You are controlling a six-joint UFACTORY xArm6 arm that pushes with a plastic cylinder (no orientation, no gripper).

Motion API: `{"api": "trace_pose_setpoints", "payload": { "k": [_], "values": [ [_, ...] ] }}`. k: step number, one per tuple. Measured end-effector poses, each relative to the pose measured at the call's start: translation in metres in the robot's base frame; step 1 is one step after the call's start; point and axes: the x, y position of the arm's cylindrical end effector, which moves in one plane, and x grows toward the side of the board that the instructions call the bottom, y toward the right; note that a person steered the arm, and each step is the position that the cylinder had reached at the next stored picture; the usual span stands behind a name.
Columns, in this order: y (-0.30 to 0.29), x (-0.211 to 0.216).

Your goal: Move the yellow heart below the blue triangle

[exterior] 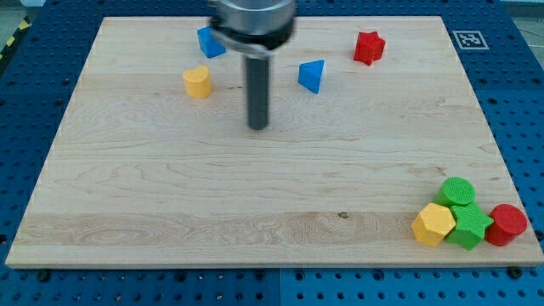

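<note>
The yellow heart [197,82] lies on the wooden board at the upper left. The blue triangle [312,76] lies to its right, upper middle. My tip [257,127] is between them and a little lower, touching neither. The rod rises to the arm's head at the view's top, which partly covers a second blue block [209,42].
A red star [369,48] lies at the upper right. At the bottom right corner a cluster: yellow hexagon [433,224], green cylinder [458,191], green star [469,226], red cylinder [508,224]. The board's edge [255,267] runs along the view's bottom.
</note>
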Motion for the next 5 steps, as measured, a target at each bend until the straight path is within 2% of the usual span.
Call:
{"api": "trace_pose_setpoints", "payload": {
  "k": [1, 2, 3, 5],
  "values": [
    [-0.079, -0.019],
    [-0.141, -0.068],
    [-0.168, -0.095],
    [-0.087, -0.085]
  ]
}}
